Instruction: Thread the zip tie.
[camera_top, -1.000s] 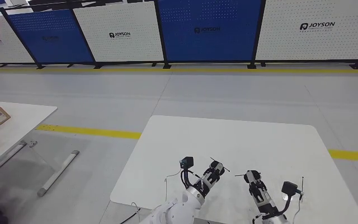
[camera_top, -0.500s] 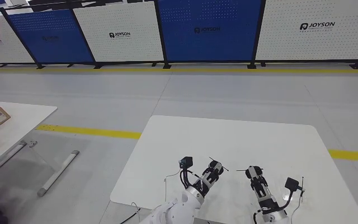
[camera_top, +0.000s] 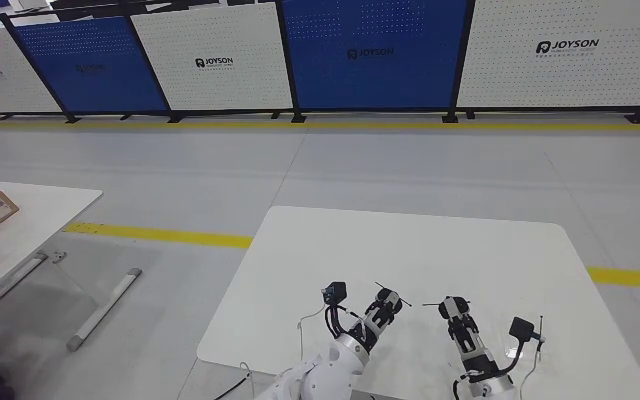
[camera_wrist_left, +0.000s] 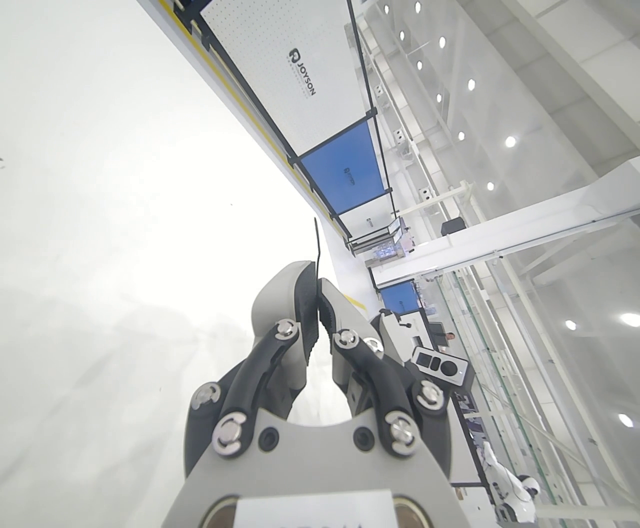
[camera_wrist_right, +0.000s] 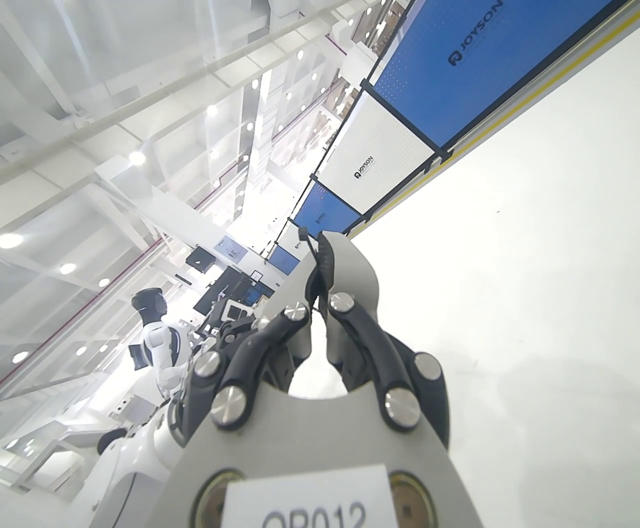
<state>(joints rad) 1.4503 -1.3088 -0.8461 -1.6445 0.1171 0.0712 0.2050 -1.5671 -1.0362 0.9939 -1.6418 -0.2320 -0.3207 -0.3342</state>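
My left gripper (camera_wrist_left: 317, 280) is shut on a thin black zip tie tail (camera_wrist_left: 316, 242) that pokes out past its fingertips. My right gripper (camera_wrist_right: 321, 257) is shut on a black zip tie strap whose square head (camera_wrist_right: 303, 234) sticks out beyond the tips. In the top view both grippers hover low over the white table (camera_top: 400, 240) near its front edge. The left gripper (camera_top: 389, 298) and right gripper (camera_top: 451, 304) sit side by side with a small gap between them. The strap ends (camera_top: 431, 304) point toward each other without touching.
Blue and white pegboard panels (camera_top: 375, 55) stand far behind the table, across a grey floor with a yellow line. Another white table (camera_top: 40, 215) stands to the left. Loose thin cables (camera_top: 310, 320) hang by the arms at the front edge.
The right gripper has shifted slightly away from the table's front edge with its zip tie end. The left gripper has barely moved.
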